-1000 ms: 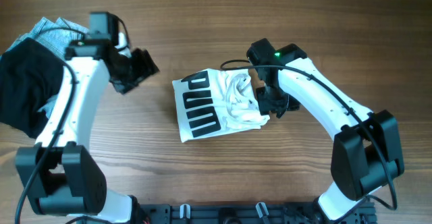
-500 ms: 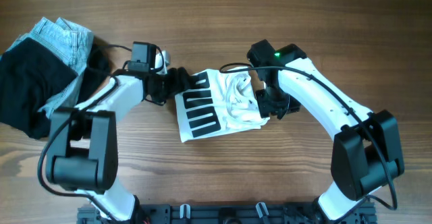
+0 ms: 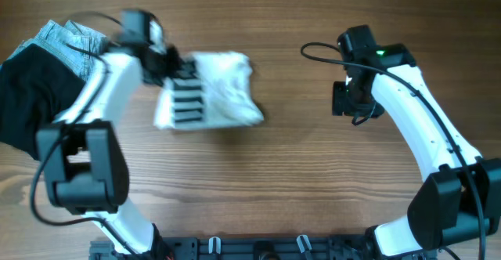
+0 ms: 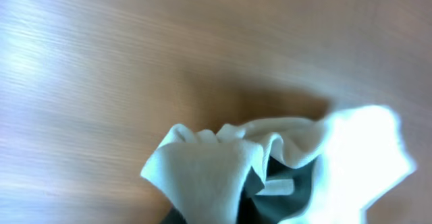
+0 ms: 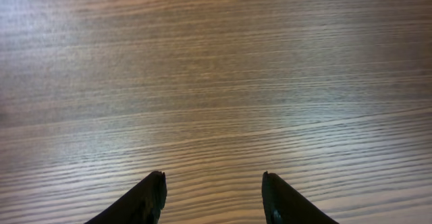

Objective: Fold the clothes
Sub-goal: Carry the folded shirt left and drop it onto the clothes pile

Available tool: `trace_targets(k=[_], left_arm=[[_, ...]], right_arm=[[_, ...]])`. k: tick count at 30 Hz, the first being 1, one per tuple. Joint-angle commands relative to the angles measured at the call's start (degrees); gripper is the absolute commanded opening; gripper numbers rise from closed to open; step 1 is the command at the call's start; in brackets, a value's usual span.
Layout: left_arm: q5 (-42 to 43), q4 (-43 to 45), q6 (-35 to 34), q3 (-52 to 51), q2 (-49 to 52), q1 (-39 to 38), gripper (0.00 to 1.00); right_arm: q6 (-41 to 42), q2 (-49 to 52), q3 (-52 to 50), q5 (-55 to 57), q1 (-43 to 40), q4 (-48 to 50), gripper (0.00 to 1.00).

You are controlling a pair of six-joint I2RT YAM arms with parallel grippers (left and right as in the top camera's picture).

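The white T-shirt with black block stripes lies bunched left of the table's middle, blurred by motion. My left gripper is shut on its left edge by the print. In the left wrist view the white cloth fills the bottom of the frame and hides the fingers. My right gripper is well to the right of the shirt, apart from it. In the right wrist view it stands open over bare wood with nothing between its dark fingertips.
A black garment and a light-blue denim piece are heaped at the table's far left, just beyond my left arm. The wooden table stretches between the shirt and my right arm.
My left gripper closed on the shirt's left edge and pulled it to the left and a little back. My right gripper moved away to the right.
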Motion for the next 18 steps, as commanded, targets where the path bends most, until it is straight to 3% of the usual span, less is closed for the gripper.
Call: trace_targets(k=[1, 4, 13, 18], left_arm=[[-12.79, -6.36, 8.04, 13.88, -2.91, 8.39, 0.04], [-19.91, -8.72, 10.45, 20.94, -2.91, 16.92, 0.04], [-19.56, -6.80, 7.56, 21.11, -2.40, 36.65, 0.04], [-13.40, -5.09, 5.90, 21.11, -1.07, 42.99, 0.05]], right_arm=[[0.13, -1.11, 0.02, 1.03, -0.94, 0.20, 0.51], [0.09, -1.11, 0.02, 1.05, -0.94, 0.81, 0.51], [0.11, -1.11, 0.02, 1.03, -0.94, 2.05, 0.52], [0.11, -1.11, 0.02, 1.01, -0.94, 2.12, 0.52]])
